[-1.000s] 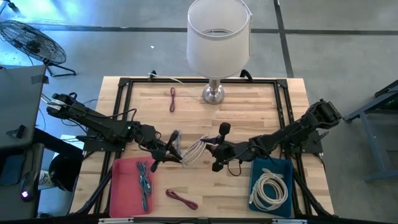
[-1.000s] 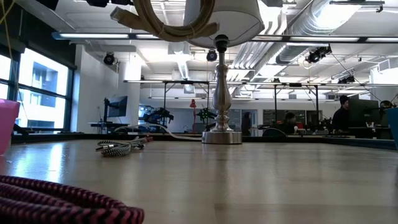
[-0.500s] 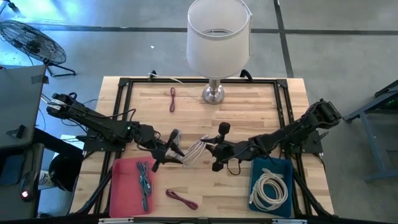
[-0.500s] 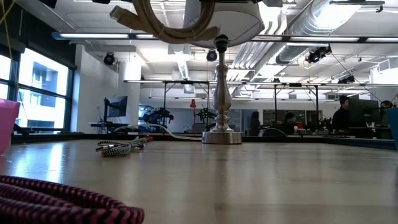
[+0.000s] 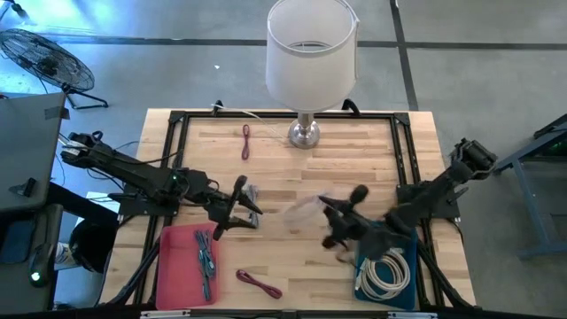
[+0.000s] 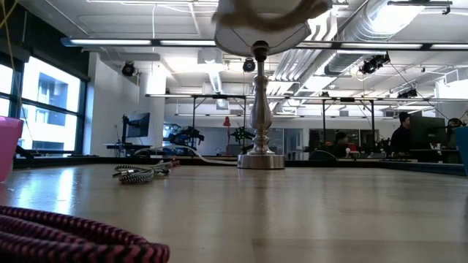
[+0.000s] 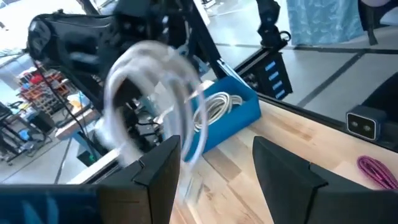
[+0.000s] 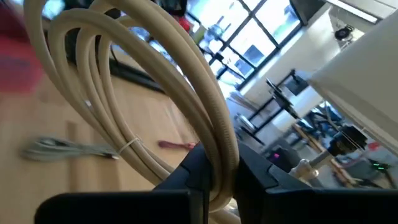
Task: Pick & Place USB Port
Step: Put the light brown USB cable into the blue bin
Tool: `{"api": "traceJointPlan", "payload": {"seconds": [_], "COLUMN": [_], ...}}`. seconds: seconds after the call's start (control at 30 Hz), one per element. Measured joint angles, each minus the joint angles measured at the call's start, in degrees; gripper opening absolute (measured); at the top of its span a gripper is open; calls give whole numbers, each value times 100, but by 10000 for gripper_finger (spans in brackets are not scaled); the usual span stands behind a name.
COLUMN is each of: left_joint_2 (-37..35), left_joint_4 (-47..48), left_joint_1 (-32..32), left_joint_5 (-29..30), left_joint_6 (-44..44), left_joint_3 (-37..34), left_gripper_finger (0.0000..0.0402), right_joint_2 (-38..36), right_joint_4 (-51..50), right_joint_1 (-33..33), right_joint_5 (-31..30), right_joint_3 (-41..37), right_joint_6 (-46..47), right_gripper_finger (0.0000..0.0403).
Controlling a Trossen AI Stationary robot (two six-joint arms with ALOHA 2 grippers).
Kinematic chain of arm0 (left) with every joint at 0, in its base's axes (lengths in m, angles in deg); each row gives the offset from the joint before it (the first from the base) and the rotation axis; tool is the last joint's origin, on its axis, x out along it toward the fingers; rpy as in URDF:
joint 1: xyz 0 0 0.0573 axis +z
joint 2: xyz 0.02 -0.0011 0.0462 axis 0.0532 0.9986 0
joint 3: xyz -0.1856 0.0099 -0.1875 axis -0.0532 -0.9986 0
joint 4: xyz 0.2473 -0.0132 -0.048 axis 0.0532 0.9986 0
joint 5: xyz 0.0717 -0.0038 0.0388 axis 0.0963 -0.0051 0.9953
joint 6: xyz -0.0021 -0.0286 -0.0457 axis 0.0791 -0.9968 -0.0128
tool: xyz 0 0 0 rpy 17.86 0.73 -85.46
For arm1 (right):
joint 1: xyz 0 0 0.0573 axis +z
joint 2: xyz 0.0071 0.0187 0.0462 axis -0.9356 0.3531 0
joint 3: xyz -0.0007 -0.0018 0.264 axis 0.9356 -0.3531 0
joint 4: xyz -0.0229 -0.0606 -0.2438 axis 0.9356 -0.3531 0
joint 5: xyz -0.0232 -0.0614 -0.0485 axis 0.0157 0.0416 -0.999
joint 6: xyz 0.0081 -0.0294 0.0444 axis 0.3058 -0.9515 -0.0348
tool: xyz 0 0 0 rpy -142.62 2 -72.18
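A coiled beige USB cable (image 8: 155,81) hangs above the table's middle, with my right gripper (image 8: 222,180) shut on it. It shows blurred in the high view (image 5: 301,211) and in the left wrist view (image 7: 155,93). My left gripper (image 5: 248,208) stands open to the coil's left with nothing between its fingers (image 7: 158,171). The blue bin (image 5: 403,239) at the near right holds another white coil (image 5: 383,270). My right gripper pinches several strands of the coil together at one spot on its loop (image 8: 217,158) between its two fingers (image 8: 198,171). The fingers come roughly level from the table's right. The coil is lifted clear of the table, and its loop stands out beyond the fingertips.
A pink tray (image 5: 177,266) with a cable lies at the near left. One maroon cable (image 5: 259,283) lies near the front edge and another (image 5: 245,140) at the far side. A lamp (image 5: 306,133) stands at the far middle. A striped cable (image 6: 142,172) lies on the table.
My left gripper has opened, let go of the coil and risen a little. My right gripper has carried the coil toward the right edge, closer to the blue bin, keeping it clear of the table.
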Motion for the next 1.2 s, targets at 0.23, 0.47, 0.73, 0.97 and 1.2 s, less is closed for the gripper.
{"api": "traceJointPlan", "payload": {"seconds": [0.23,0.47,0.73,0.97,1.2], "left_joint_2": [-258,-268,-268,-268,-265], "left_joint_4": [487,659,662,703,750], "left_joint_1": [-2,-2,-4,-2,-2], "left_joint_5": [8,-135,-219,-219,-182], "left_joint_6": [9,0,-4,-5,24], "left_joint_3": [0,-2,-2,-2,-2], "left_gripper_finger": [195,195,195,195,195], "right_joint_2": [-294,-288,-286,-286,-286], "right_joint_4": [-847,-1585,-3148,-4791,-5337], "right_joint_1": [1247,1979,2151,1808,1452], "right_joint_5": [-664,-284,576,2362,3694], "right_joint_3": [0,0,0,0,21], "right_joint_6": [1625,3623,5991,8102,8556], "right_gripper_finger": [34,34,34,34,34]}}
